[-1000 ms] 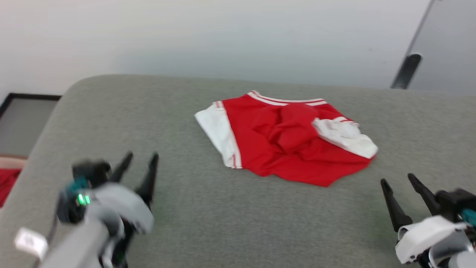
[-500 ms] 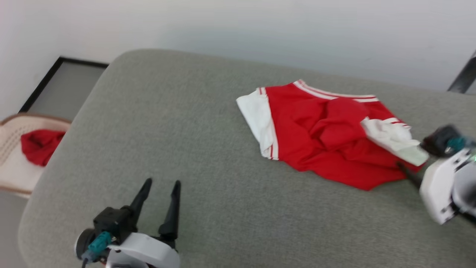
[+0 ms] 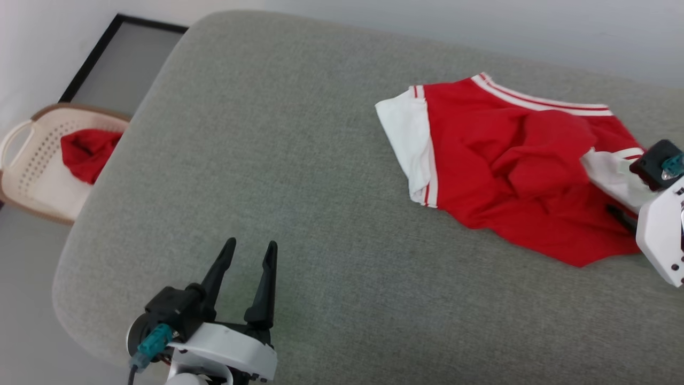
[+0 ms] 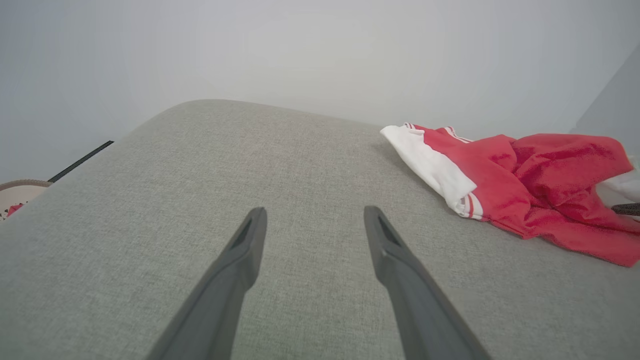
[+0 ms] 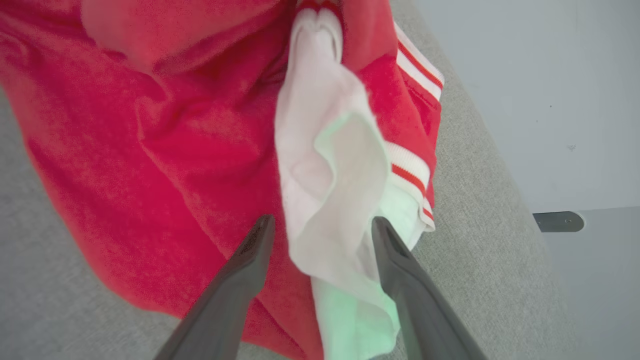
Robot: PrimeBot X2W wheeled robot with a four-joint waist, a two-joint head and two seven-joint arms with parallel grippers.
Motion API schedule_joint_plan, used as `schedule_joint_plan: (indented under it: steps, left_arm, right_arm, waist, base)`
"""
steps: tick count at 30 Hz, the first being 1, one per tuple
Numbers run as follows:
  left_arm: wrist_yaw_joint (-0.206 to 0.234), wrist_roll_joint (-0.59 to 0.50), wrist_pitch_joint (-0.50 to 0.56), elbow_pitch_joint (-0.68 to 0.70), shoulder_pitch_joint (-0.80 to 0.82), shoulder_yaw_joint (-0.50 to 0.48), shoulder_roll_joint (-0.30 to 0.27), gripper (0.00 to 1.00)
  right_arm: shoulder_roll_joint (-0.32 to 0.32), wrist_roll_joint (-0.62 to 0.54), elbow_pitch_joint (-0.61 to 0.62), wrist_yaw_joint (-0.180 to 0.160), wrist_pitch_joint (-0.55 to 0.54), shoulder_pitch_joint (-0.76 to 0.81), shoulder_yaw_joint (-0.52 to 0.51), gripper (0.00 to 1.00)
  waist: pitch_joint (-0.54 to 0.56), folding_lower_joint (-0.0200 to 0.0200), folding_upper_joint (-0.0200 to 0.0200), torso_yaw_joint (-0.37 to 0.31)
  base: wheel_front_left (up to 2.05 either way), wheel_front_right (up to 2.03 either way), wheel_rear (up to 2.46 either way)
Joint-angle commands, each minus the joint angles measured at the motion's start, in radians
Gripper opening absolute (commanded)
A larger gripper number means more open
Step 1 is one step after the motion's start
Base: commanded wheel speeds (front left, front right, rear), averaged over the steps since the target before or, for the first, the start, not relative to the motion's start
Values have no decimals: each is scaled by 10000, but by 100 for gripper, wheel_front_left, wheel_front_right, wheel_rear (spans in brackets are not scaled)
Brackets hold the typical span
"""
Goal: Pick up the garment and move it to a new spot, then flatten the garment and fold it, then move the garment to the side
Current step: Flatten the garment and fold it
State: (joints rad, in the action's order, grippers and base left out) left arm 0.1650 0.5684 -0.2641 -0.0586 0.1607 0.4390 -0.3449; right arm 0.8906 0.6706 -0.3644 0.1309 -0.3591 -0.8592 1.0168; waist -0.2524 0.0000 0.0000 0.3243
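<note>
Grey cushion (image 3: 294,160), garment (image 3: 497,160), right tool (image 5: 322,220) wide over white sleeve (image 5: 325,150), left tool (image 3: 251,243) wide, basket (image 3: 32,166) aside

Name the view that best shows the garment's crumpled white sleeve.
Right wrist view: the crumpled white sleeve lies close up between the open right gripper's fingers. Head view: partly hidden behind that gripper. Left wrist view: a sliver at the edge.

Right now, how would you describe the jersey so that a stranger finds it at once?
Find the wide grey surface. The jersey lies crumpled on its right half. Unlike the plain red cloth in the basket off the surface's left edge, it has white sleeve panels and red-and-white striped trim.
</note>
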Motion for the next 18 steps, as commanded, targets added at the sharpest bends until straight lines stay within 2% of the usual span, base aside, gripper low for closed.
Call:
schedule_joint_plan:
  steps: [1,4,5,6,7,10,15,18]
  left_arm:
    - [-90,-105,-2,-43,61,-98,102,100]
    - [-204,-222,-2,-93,32,-206,238,100]
    - [-248,-272,-2,-111,25,-247,276,100]
    - [-264,-292,-2,-131,17,-285,315,100]
    - [-281,-304,-2,-155,4,-326,356,100]
    - [-359,-346,-2,-247,-53,-419,418,100]
    - [-412,-429,-2,-367,-162,-474,401,100]
    - [-402,-466,-2,-357,-195,-477,339,100]
  right_arm:
    - [-29,135,-176,-3,131,-278,271,100]
    - [-101,226,-495,-3,443,-638,671,100]
    - [-119,189,-561,-3,551,-751,846,47]
    - [-158,227,-640,-3,662,-835,946,3]
    - [-222,361,-728,-3,755,-911,1048,0]
    - [-382,521,-937,-3,1077,-1120,1204,0]
    - [-634,950,-1340,-3,1752,-1029,991,0]
    - [-569,1043,-1376,-3,2091,-738,874,0]
  waist:
    - [-295,0,0,242]
    - [-344,0,0,267]
    - [-353,0,0,264]
    - [-359,0,0,248]
    - [-354,0,0,220]
    - [-293,0,0,76]
    - [-105,0,0,-278]
    - [-27,0,0,-501]
  base:
    - [0,0,0]
    - [0,0,0]
    - [0,0,0]
    - [0,0,0]
    - [0,0,0]
    - [0,0,0]
    - [0,0,0]
    - [0,0,0]
